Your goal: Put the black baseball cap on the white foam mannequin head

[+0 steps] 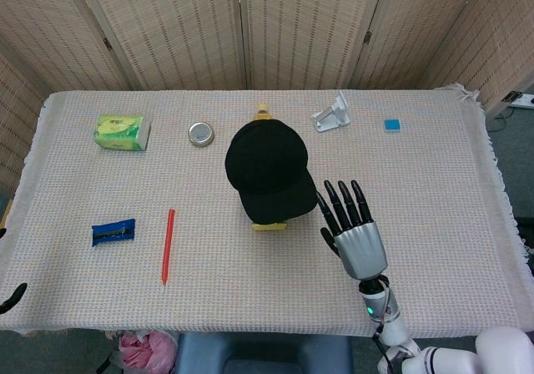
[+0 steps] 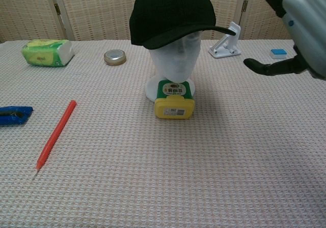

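Your black baseball cap (image 2: 170,11) sits on the white foam mannequin head (image 2: 174,60), brim over the face. Your right hand (image 1: 355,234) is beside it, clear of the brim, fingers (image 1: 340,204) spread and holding nothing. A yellow-green bottle (image 2: 174,100) lies against the head's base.

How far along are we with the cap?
Looks done: the black baseball cap sits on the white foam mannequin head, brim forward over the face. Nothing is in hand: the right hand is open, fingers spread, clear of the cap. Left hand only shows as a tip at the table edge. Nothing obvious remains.
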